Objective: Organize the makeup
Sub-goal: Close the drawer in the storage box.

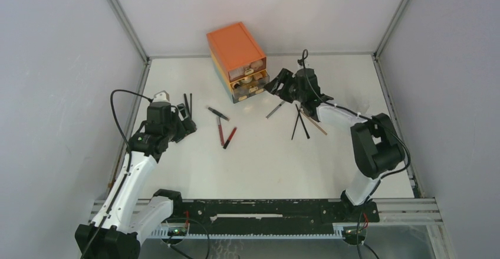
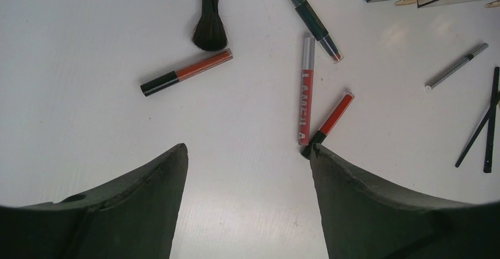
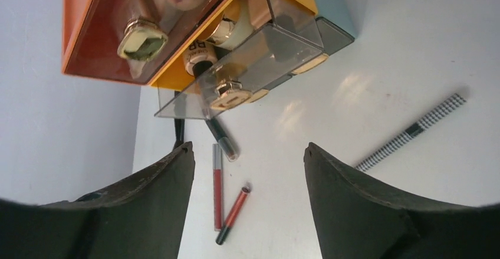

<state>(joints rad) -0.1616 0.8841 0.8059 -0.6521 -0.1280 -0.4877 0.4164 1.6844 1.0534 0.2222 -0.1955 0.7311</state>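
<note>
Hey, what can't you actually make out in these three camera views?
Left wrist view: fluffy black powder brush, handle cut off by the top edge.
Right wrist view: orange plastic drawer chest, contents blurred behind tinted drawer fronts, cropped above.
Top view: lettering on red lip-gloss tube, too small.

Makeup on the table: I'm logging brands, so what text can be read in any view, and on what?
"LAMEILA", roughly: white letters along the red lip gloss tube, left wrist view.
Perhaps "BB": on a beige bottle in the open drawer, too blurred to confirm.
Nothing else is legible.
</note>
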